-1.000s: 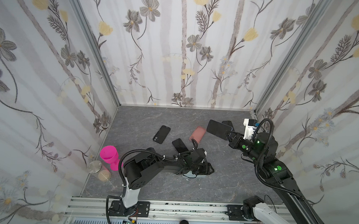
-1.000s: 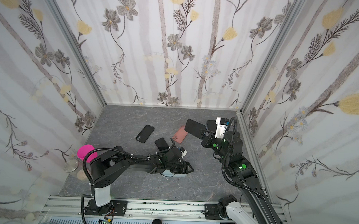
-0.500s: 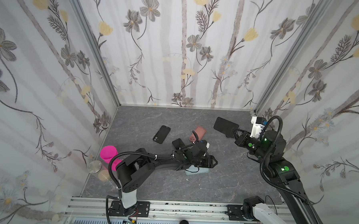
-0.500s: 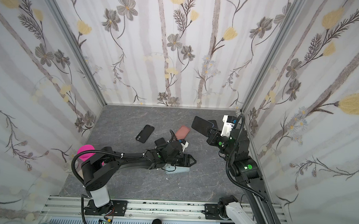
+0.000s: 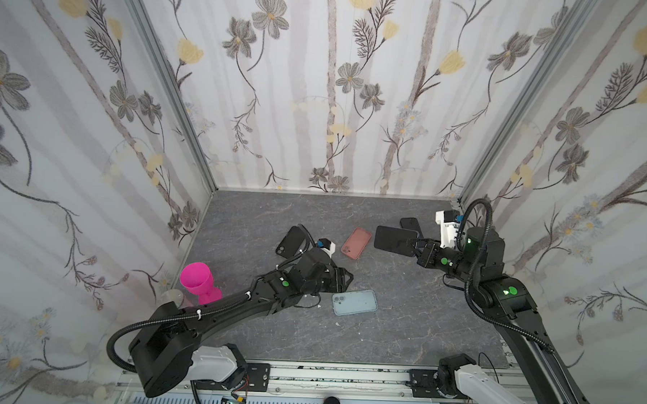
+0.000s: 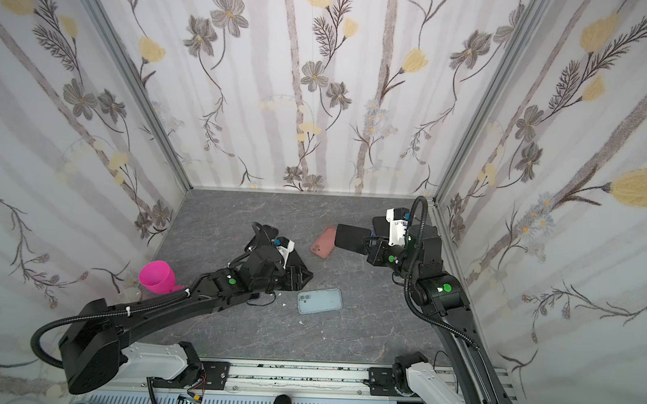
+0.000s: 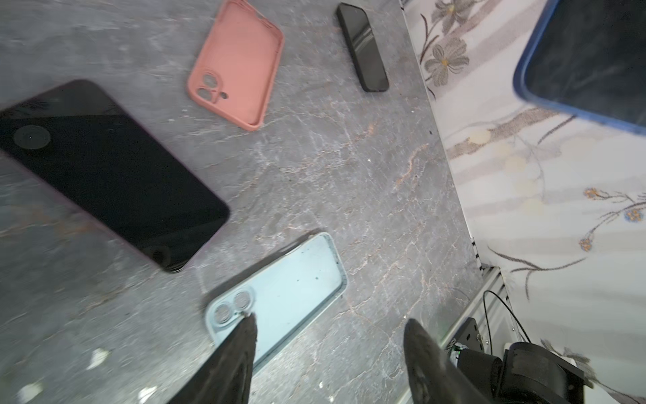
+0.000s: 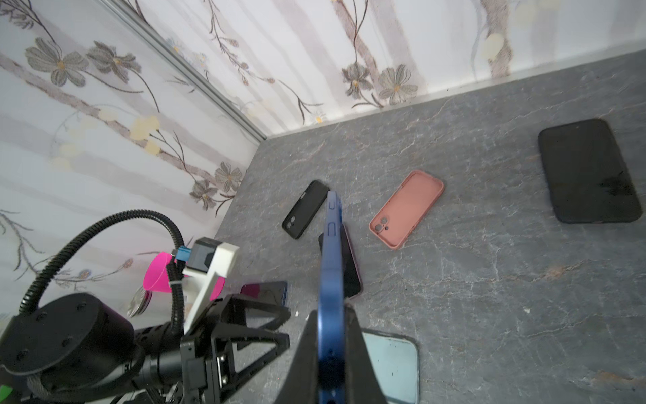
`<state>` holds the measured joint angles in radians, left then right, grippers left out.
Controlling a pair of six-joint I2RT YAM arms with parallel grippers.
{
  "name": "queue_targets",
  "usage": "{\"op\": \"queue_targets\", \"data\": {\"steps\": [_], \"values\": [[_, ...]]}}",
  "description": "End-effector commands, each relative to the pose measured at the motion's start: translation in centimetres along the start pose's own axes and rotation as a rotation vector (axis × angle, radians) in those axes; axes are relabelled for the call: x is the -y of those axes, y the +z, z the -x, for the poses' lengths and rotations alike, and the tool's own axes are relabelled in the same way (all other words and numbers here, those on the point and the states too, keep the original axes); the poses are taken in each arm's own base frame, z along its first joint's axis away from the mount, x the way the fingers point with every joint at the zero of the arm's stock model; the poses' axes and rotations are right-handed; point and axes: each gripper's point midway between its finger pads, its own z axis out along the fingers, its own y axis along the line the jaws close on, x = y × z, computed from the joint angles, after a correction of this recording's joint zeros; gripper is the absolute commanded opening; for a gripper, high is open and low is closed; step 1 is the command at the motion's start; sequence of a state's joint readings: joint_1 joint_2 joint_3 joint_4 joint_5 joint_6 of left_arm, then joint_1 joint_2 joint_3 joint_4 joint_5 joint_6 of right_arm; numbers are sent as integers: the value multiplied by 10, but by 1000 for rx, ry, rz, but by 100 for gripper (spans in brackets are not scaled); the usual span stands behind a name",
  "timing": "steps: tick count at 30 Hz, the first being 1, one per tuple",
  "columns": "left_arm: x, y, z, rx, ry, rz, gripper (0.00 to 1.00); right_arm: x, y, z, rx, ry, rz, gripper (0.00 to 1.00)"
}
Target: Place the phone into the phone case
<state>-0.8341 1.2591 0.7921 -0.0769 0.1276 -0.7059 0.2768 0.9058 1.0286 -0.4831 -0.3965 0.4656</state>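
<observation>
Phone: blue phone (image 5: 393, 239) held aloft near the back right of the table (image 5: 403, 326), to the right of the pink case.
Jaws: right jaws clamped on the blue phone's end. Left jaws spread wide and low, one tip over the camera end of the light-blue case (image 5: 355, 302).
Open room: bare table in front and right of the light-blue case. Walls close off the back and both sides.
Count: three open cases, namely light-blue, pink case (image 5: 356, 243) and black case (image 5: 289, 241). One dark phone (image 7: 105, 168) lying flat. One black slab (image 5: 410, 224), phone or case unclear. One pink cup (image 5: 195, 281) at the left edge.
</observation>
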Motion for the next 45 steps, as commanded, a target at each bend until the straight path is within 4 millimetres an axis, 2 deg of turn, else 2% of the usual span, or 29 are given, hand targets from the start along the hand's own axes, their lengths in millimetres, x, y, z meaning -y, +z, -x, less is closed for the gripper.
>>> {"op": "queue_targets", "data": {"steps": [1, 8, 14, 17, 27, 30, 32, 36, 40, 45], "values": [[-28, -17, 4, 41, -31, 69, 64, -11, 4, -17, -70, 0, 87, 0], [-45, -34, 0, 60, -75, 79, 63, -17, 26, -82, -271, 15, 128, 0], [-48, -22, -17, 13, -139, 28, 61, -22, 48, -129, -381, 37, 171, 0], [-46, -12, -25, -19, -174, -12, 60, -13, 57, -140, -411, 61, 152, 0], [-42, 12, -36, -72, -221, -70, 59, -2, 88, -169, -544, 133, 158, 0], [-48, 23, -44, -107, -226, -53, 57, 2, 97, -173, -562, 159, 151, 0], [-49, 28, -46, -119, -230, -52, 55, 11, 99, -188, -595, 188, 138, 0], [-55, 34, -53, -138, -230, -34, 49, 15, 102, -194, -612, 212, 134, 0], [-62, 41, -61, -163, -232, -12, 48, 22, 103, -203, -636, 236, 122, 0], [-66, 52, -73, -201, -226, 3, 44, 31, 104, -203, -621, 265, 106, 0]]}}
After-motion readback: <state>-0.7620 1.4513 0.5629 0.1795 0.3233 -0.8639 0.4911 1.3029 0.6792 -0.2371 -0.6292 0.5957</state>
